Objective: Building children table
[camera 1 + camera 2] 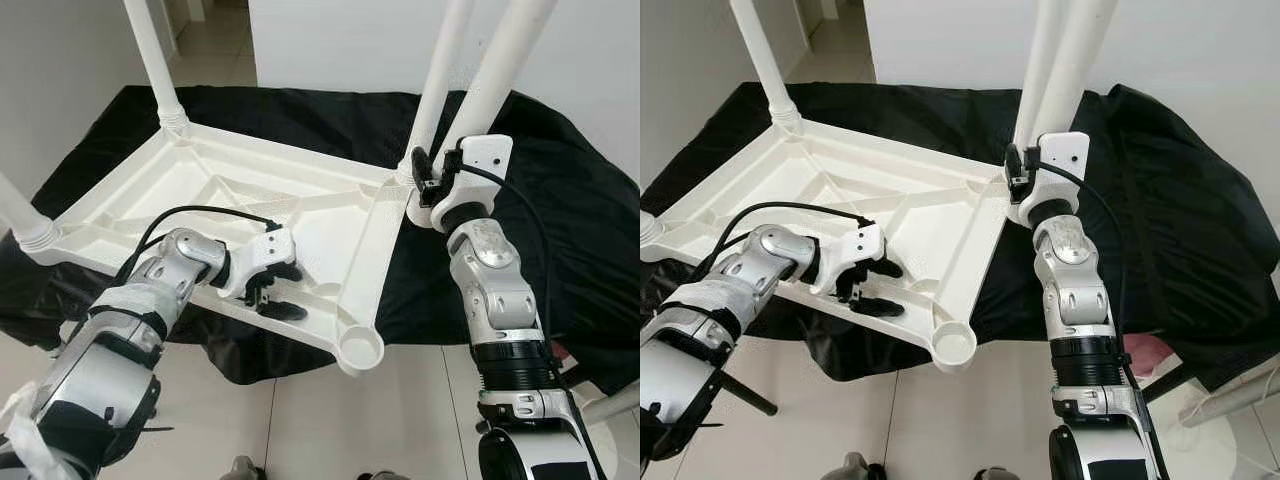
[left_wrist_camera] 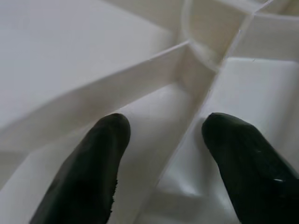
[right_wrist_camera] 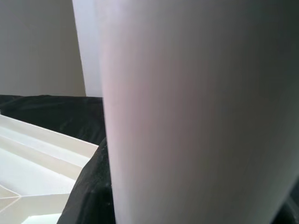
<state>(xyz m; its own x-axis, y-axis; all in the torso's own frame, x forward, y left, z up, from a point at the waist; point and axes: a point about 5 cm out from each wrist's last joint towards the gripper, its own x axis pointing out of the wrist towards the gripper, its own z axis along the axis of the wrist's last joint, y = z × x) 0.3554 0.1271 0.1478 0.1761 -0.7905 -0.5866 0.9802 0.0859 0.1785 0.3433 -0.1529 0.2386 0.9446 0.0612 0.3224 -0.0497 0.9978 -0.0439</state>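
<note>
The left claw point(image 1: 272, 290) is spread, one black finger point(image 2: 91, 172) on each side of a raised rib on the underside of the white tabletop point(image 1: 200, 215); the fingers reach over the near rim and rest on or just above the plastic without pinching it. The right claw point(image 1: 424, 172) is up against a loose white leg point(image 1: 495, 70) near its lower end, and the wrist view shows that leg close before the camera; I cannot tell whether this claw is spread or pressed together on it. The loose leg stands just beside another leg point(image 1: 440, 80) seated at the far right corner of the tabletop. The tabletop lies upside down on a black cloth point(image 1: 560, 230) spread over a table on the tiled floor point(image 1: 420, 420). A far left leg point(image 1: 152, 60) and a near left leg point(image 1: 20, 215) are fitted in their corners, while the near right socket point(image 1: 361, 349) stands open.
</note>
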